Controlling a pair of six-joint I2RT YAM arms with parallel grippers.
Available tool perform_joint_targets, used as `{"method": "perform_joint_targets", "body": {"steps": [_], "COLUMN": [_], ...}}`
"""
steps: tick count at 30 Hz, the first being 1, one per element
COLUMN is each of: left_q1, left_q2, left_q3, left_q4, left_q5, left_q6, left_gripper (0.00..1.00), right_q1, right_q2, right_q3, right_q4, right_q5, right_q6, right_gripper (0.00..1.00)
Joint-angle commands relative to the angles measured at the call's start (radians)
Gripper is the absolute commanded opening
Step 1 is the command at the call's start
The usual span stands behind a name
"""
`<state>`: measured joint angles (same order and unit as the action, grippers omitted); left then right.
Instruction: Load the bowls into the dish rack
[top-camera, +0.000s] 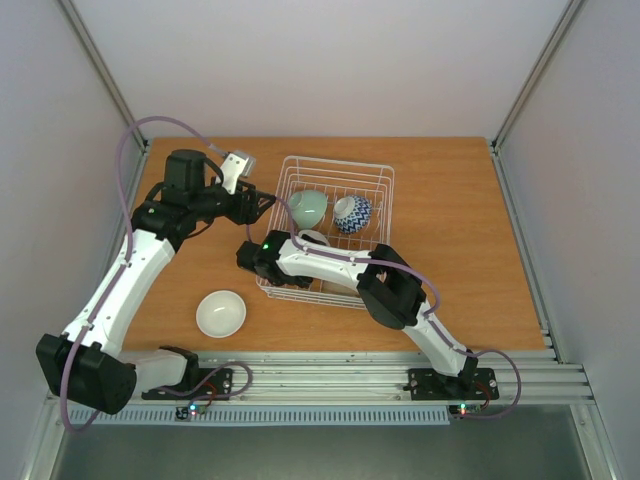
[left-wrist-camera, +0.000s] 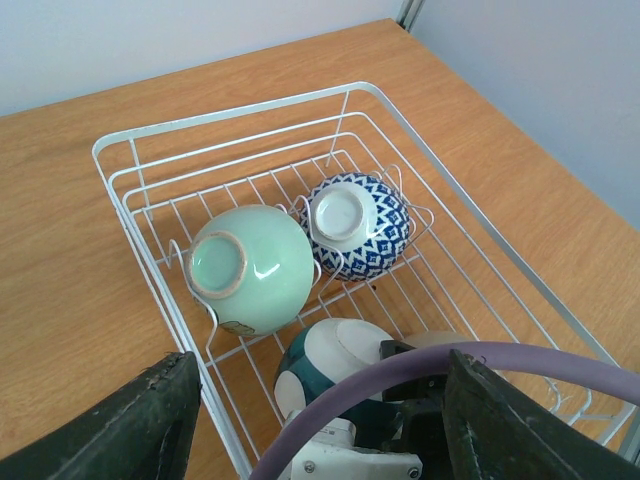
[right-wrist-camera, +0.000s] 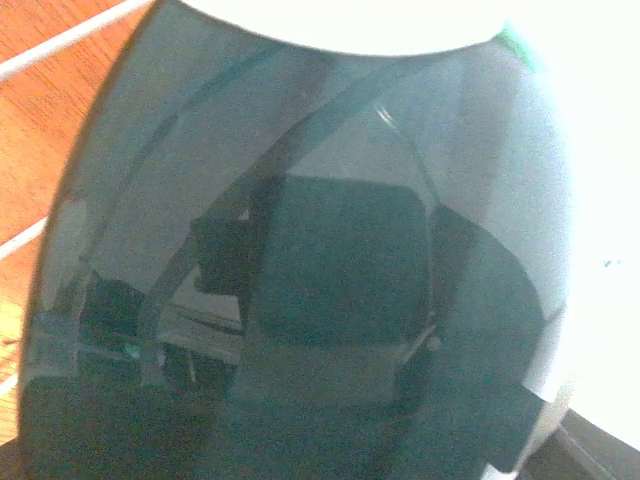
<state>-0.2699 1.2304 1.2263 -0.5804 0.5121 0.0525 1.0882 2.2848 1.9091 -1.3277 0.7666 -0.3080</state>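
Overhead, the left gripper (top-camera: 258, 205) hovers at the left rim of the dish rack (top-camera: 338, 160); its own camera shows its jaws spread wide and empty. Only the overhead view catches the white bowl (top-camera: 221, 312) on the bench (top-camera: 460, 250). Inside the rack, a pale green bowl (left-wrist-camera: 250, 268) and a blue-patterned bowl (left-wrist-camera: 355, 225) lean side by side. The right gripper (top-camera: 285, 248) meets a dark teal bowl (left-wrist-camera: 330, 360) that fills its camera, so it cannot be told whether those jaws clamp it.

Overhead and left-wrist views share the dish rack (top-camera: 340, 162); right wrist looks point-blank at a teal bowl (right-wrist-camera: 300, 250).
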Motion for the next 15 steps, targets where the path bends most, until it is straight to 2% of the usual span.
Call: {"method": "perform_joint_targets", "body": {"steps": [1,3,4,5,7,8,15], "left_q1": [-0.002,-0.002,-0.002,-0.002,-0.002,-0.002,-0.001], "left_q2": [-0.012,-0.012,-0.013,-0.014,-0.015,-0.015,-0.016], "left_q3": [-0.014,-0.013,-0.013,-0.013,-0.013,-0.013,-0.015], "left_q4": [0.031,0.030,0.029,0.029,0.028,0.028,0.028], "left_q5": [0.014,0.013,0.012,0.011,0.010,0.008,0.009], "left_q6": [0.001,0.001,0.000,0.002,0.003,0.004,0.004], "left_gripper": [0.66,0.66,0.66,0.66,0.66,0.66,0.66], "right_q1": [0.009,0.011,0.012,0.013,0.015,0.016,0.017], "right_q2": [-0.019,-0.025,-0.029,-0.032,-0.041,-0.044,-0.076], "right_q3": [0.034,0.028,0.026,0.021,0.014,0.010,-0.010], "right_q4": [-0.004,0.003,0.008,0.015,0.026,0.032,0.078], "right_q5": [0.039,0.035,0.030,0.028,0.017,0.012,-0.037], "right_q6": [0.000,-0.005,-0.007,-0.011,-0.016,-0.019,-0.039], "right_gripper": [0.62,0.68,0.75,0.77,0.91,0.95,0.98]}}
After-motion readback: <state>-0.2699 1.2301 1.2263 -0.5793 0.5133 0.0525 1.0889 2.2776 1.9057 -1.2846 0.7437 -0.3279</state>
